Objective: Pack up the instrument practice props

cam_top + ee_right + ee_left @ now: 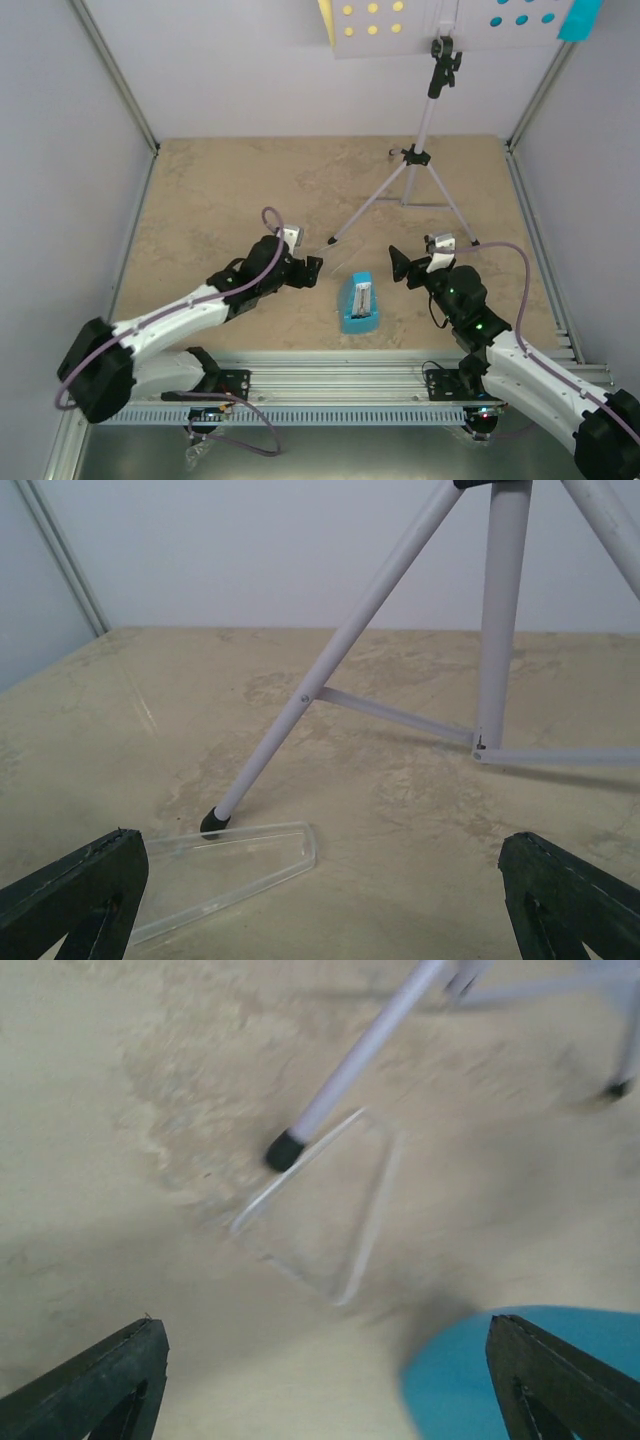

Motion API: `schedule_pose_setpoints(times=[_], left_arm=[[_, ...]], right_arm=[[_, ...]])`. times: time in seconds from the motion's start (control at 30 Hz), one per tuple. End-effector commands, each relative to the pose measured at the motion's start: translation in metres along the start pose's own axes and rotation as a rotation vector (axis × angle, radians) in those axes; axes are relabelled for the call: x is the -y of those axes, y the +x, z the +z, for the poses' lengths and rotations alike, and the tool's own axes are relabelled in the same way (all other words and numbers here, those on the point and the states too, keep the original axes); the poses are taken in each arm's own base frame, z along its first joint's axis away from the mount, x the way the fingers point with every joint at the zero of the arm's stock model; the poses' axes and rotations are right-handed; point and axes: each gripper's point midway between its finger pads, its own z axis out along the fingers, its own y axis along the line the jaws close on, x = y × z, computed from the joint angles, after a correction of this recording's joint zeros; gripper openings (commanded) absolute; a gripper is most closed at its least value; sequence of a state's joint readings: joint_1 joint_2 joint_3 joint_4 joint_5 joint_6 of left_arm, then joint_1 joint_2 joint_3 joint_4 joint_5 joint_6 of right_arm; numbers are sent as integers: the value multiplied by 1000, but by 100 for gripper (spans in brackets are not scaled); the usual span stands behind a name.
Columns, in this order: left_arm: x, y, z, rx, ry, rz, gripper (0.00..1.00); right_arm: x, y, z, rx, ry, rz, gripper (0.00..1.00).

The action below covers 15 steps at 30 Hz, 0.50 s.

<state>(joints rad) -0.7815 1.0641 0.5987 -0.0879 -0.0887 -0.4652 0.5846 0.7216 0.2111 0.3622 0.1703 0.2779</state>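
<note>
On table [200,190]: small blue metronome [360,305]; pale lilac tripod stand [425,125] upright.

metronome [359,305] near front, music stand [424,122] behind

The pale lilac music stand [424,125] is upright at the far right-centre of the counter [220,200], its three black-tipped legs spread and its flat, round-holed desk [450,25] cut off by the top edge of the overhead view. A yellow sheet [326,20] shows through the desk's left holes and past its left edge, and a cyan sheet [580,18] shows through the right holes and past the right edge. Well in front of the stand, the small blue metronome [359,303] stands upright on the counter, pale face to the front and wider base down.
</note>
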Motion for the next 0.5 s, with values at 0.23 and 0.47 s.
schedule_pose_setpoints(times=[0.23, 0.47], left_arm=[[-22, 15, 84, -124, -26, 233, 72], [-27, 29, 121, -229, -12, 271, 60]], right_arm=[[0, -11, 0, 38, -1, 26, 98], [-7, -12, 2, 34, -39, 19, 98]])
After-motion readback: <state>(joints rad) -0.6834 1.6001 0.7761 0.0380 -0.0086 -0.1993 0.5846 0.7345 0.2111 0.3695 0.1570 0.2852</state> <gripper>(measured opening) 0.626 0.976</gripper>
